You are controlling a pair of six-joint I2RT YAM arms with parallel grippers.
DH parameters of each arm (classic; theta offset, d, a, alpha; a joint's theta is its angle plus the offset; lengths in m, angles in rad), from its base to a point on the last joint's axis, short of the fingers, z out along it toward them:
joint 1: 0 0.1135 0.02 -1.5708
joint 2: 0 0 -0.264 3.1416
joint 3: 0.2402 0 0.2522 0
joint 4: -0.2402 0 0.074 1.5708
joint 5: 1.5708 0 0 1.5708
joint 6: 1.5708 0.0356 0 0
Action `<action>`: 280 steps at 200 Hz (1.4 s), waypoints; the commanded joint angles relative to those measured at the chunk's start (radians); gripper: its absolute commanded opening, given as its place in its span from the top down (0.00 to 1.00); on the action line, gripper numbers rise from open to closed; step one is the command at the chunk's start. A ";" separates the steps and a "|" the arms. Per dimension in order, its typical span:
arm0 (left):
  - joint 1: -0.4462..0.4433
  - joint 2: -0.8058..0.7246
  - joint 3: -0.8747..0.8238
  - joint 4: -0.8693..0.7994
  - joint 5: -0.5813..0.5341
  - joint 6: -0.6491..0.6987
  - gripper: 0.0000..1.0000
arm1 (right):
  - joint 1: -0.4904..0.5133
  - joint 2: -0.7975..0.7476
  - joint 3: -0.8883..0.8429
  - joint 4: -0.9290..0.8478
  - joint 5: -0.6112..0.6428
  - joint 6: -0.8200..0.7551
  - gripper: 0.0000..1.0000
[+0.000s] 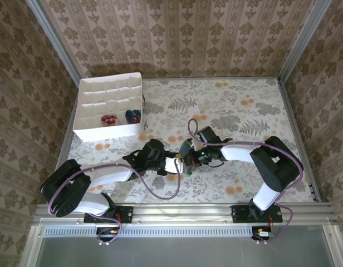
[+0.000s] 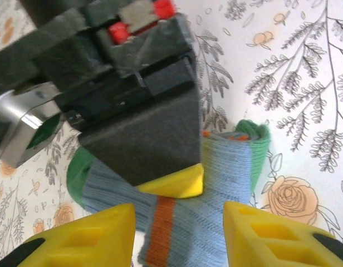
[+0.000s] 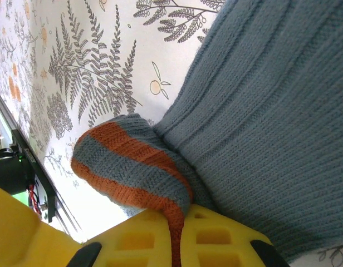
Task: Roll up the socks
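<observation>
We see the sock [image 2: 227, 183] on the counter [image 2: 305, 83] between the arms: the right gripper [image 3: 177, 233] is closed on its cuff [image 3: 121, 161], while the left gripper [image 2: 180, 228], half open and empty, straddles it from the opposite side.

So the white divided box [image 1: 107, 132] is sitting at about 10 o'clock on the floral tablecloth [image 1: 244, 108], tucked near the far left corner, with its little compartments lining up in rows. The cloth is spreading edge to edge, with ferns, grey leaves and orange blossoms running all over it. Brown patterned wallpaper [image 1: 182, 33] is wrapping round at 9, 12 and 3 o'clock. A silver metal rail [image 1: 188, 210] is running along the near edge at 6 o'clock.
</observation>
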 commanded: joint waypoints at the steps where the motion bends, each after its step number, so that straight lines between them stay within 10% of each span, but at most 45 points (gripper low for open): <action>1: -0.031 0.038 0.043 -0.093 -0.041 0.089 0.64 | 0.000 0.093 -0.053 -0.203 0.137 0.009 1.00; 103: -0.057 0.289 0.143 -0.098 -0.184 0.171 0.63 | -0.032 0.104 -0.053 -0.246 0.021 -0.027 1.00; 139: -0.055 0.333 0.211 -0.231 -0.135 0.149 0.98 | -0.035 0.081 -0.068 -0.235 -0.011 -0.033 0.94; 192: -0.010 0.347 0.288 -0.423 0.081 0.050 1.00 | -0.057 -0.084 -0.105 -0.214 0.070 -0.036 0.58; 280: 0.096 0.504 0.513 -0.725 0.399 -0.081 1.00 | -0.076 -0.556 -0.286 -0.095 0.202 -0.076 0.46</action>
